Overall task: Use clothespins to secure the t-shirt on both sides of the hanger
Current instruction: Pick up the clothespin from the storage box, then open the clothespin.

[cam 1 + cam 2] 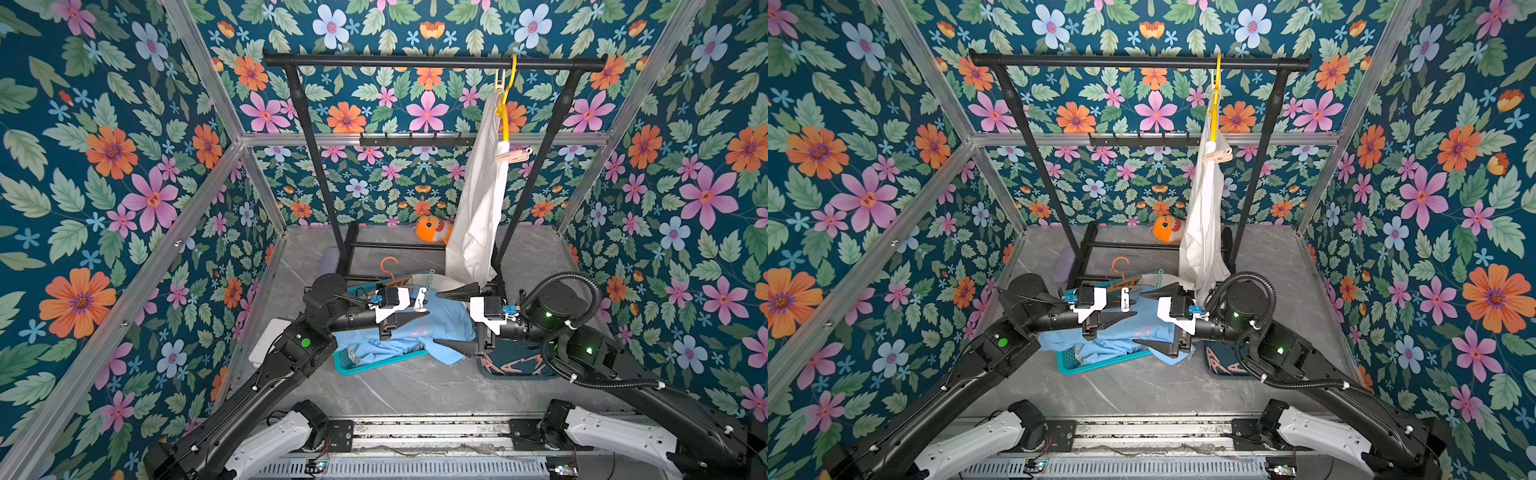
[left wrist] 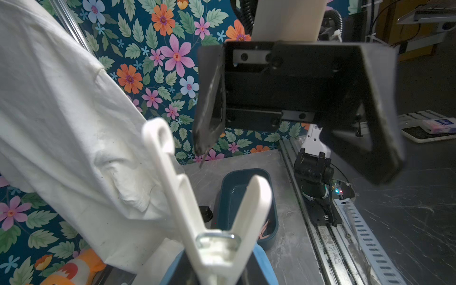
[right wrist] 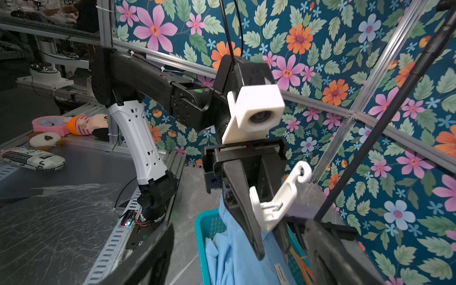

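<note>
Looking at both top views, I see the left gripper (image 1: 419, 309) closed narrowly on a white clothespin (image 1: 421, 299), which stands up from between its fingers. It is over the blue garment (image 1: 415, 336) that lies across the teal basket (image 1: 353, 370). In the left wrist view the two arms of this clothespin stand apart in a V. The right gripper (image 1: 435, 318) faces the left one from just beside it, with its jaws wide apart and nothing between them. The white t-shirt (image 1: 478, 208) hangs on the yellow hanger (image 1: 508, 104) from the bar of the black rack (image 1: 415, 61), near the bar's right end. One pale pink clothespin (image 1: 515, 156) is clipped on the shirt at the hanger and sticks out to the right. More pink clothespins (image 1: 515, 365) lie in the dark blue tray (image 2: 225, 197), under the right arm's wrist.
</note>
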